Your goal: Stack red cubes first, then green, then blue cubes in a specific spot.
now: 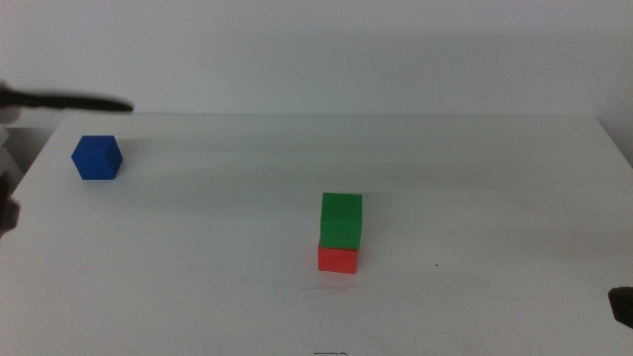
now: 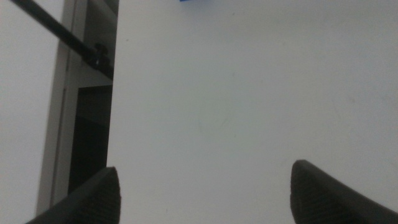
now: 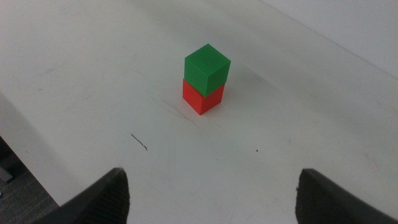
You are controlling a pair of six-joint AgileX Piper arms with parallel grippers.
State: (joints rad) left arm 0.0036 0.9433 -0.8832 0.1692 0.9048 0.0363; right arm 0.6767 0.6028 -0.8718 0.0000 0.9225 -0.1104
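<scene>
**Green on red near the middle, blue cube alone at the far left corner**

The small, matte, bright red cube sits on the plain white worktop, a little right of centre. The small, matte, bright green cube rests directly on top of it, touching, its sides turned slightly off the red cube's so the corners do not quite line up. All faces are flat, sharp-edged and unmarked; no writing or label can be read on any cube.

The small, matte, deep blue cube stands by itself near the far left corner of the worktop, well apart from the stack. In the left wrist view only a sliver of it shows.

The left gripper hangs above bare worktop near the left edge, its two dark jaws spread wide with nothing between them. The right gripper is held back at the front right corner, angled towards the stack, jaws likewise wide apart and empty. In the middle view only a dark tip of it shows.

A short dark scratch marks the worktop near the stack.
</scene>
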